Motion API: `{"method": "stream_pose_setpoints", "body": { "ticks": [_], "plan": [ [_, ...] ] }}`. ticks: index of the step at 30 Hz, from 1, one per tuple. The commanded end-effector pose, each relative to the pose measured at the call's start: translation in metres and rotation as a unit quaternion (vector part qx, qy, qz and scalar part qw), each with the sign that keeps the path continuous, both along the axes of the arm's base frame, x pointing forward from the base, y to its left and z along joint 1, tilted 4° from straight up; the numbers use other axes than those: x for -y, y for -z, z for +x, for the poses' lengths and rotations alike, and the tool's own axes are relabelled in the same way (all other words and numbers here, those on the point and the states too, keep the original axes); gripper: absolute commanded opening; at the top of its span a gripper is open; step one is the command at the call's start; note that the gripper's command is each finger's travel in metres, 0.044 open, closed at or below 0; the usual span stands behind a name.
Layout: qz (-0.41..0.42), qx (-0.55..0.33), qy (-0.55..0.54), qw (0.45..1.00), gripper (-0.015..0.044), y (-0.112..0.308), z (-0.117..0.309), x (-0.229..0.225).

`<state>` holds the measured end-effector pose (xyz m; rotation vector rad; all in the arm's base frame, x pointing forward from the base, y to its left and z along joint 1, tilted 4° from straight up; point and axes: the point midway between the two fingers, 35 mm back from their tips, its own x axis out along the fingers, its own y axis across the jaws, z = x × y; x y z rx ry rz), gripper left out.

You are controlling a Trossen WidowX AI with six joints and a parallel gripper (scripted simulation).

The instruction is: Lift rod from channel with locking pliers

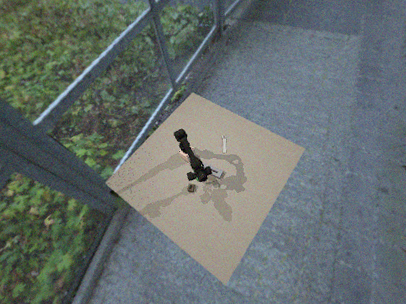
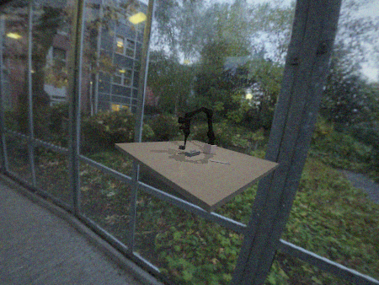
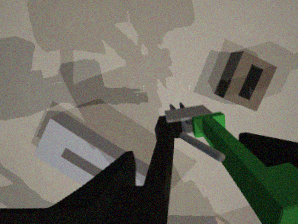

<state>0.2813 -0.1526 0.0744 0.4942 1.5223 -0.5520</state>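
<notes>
The rod is not showing distinctly; its pale-grey slotted channel block (image 1: pixel 220 174) (image 2: pixel 193 153) (image 3: pixel 47 144) is lying lower left of the green-handled grey locking pliers (image 3: pixel 216 123) in the wrist view, slot running diagonally. The black gripper (image 1: pixel 200 175) (image 2: pixel 184 122) (image 3: pixel 186 149) is clasping the pliers; whether their jaws are open, I cannot tell.

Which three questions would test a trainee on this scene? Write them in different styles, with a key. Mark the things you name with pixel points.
1. Multiple choice: what colour are the handles of the pliers (image 1: pixel 200 179) (image 3: pixel 240 162)?
A) red
B) green
C) white

2. True or false: the brown block (image 1: pixel 191 187) (image 2: pixel 181 147) (image 3: pixel 267 75) is in the lower left of the wrist view.

3. Fill in: in the top view, the pale strip (image 1: pixel 224 145) (image 2: pixel 220 162) lies ____ (touching / apart from) the brown block.

Key: 1 B; 2 false; 3 apart from
</notes>
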Motion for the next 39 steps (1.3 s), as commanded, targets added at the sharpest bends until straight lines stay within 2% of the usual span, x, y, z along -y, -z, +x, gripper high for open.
{"method": "stream_pose_setpoints", "body": {
  "ticks": [1, 39],
  "plan": [
    [0.003, 0.001, -0.021, 1.0, 0.0321, 0.0, 0.003, -0.008],
    [0.013, -0.006, -0.183, 0.983, 0.0321, 0.004, 0.015, -0.068]
  ]
}}
